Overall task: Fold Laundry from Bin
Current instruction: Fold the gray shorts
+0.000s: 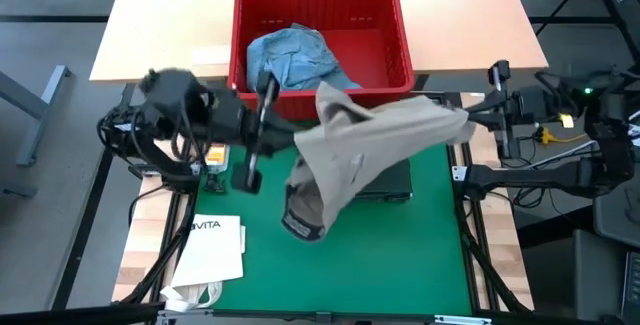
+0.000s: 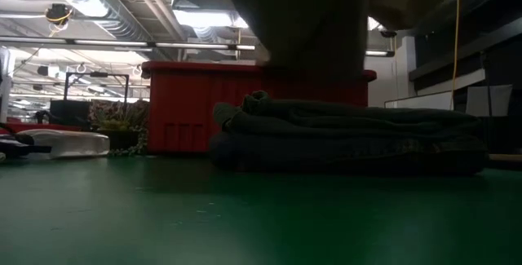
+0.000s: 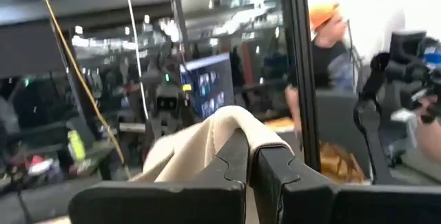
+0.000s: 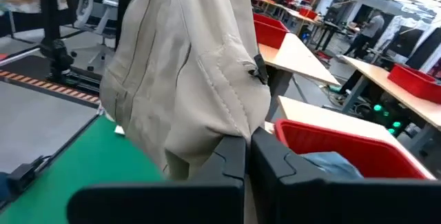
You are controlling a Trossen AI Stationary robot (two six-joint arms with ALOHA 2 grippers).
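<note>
Our left claw (image 3: 249, 156) is clamped shut on one edge of the khaki garment (image 1: 372, 140), and our right claw (image 4: 248, 148) is pinched tight on the other. We hold it stretched in the air between them, above the green mat (image 1: 400, 255), probably to spread it flat for folding. A folded pile (image 2: 351, 139) lies on the mat below. Blue denim (image 1: 290, 57) is in the bin (image 1: 390, 35) on the counter (image 1: 170, 25). The paper bag (image 1: 215, 250) reads "VITA".

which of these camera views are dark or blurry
Low view: dim and backlit, the hanging khaki garment a near-black shape against bright ceiling lights. Left wrist view: background smeared by blur, glare at one side. High view: evenly lit, sharp.
</note>
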